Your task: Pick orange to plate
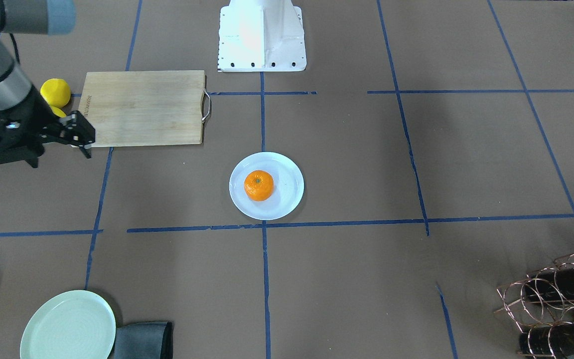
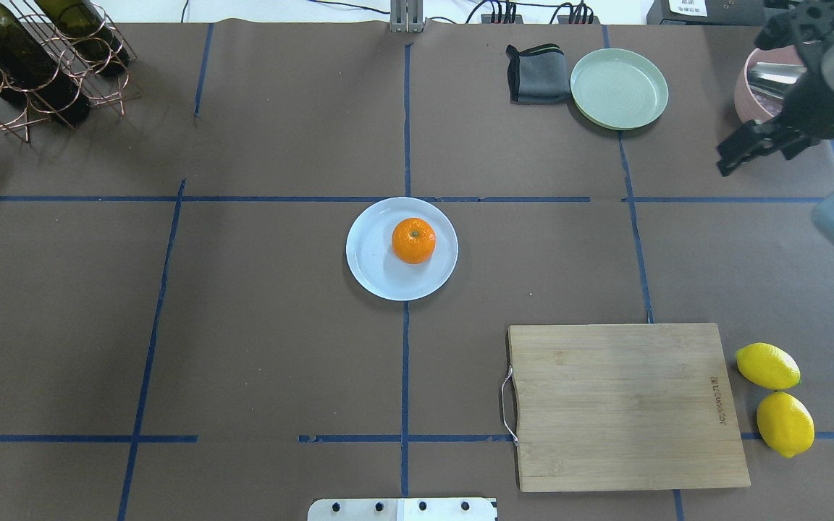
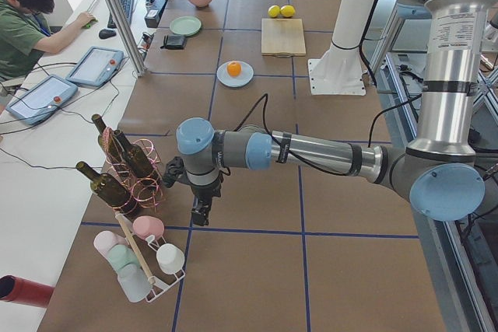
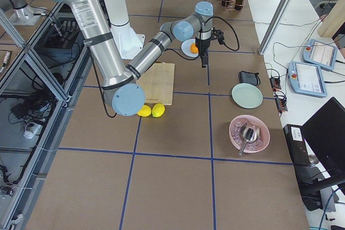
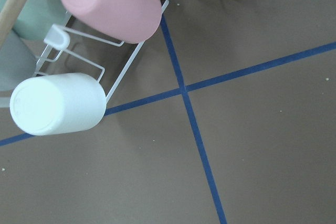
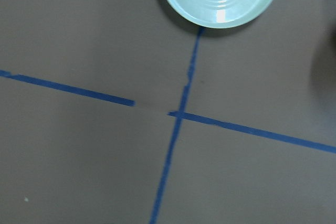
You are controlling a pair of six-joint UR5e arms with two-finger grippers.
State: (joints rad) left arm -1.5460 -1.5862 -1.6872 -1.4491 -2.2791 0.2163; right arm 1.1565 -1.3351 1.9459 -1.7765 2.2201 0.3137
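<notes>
Resting on the plate [image 2: 377,271], slightly off its centre, the orange [image 2: 413,240] is being gripped by nothing. It is being observed well apart from the right gripper [image 2: 728,159], which is hanging empty above the table near the green plate [image 2: 620,88]. Its fingers are spread. The left gripper [image 3: 202,215] is being seen farther from the fruit, beside the bottle rack [image 3: 132,169], fingers likewise spread.

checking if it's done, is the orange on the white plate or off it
On it: the orange sits within the rim of the plate.
</notes>
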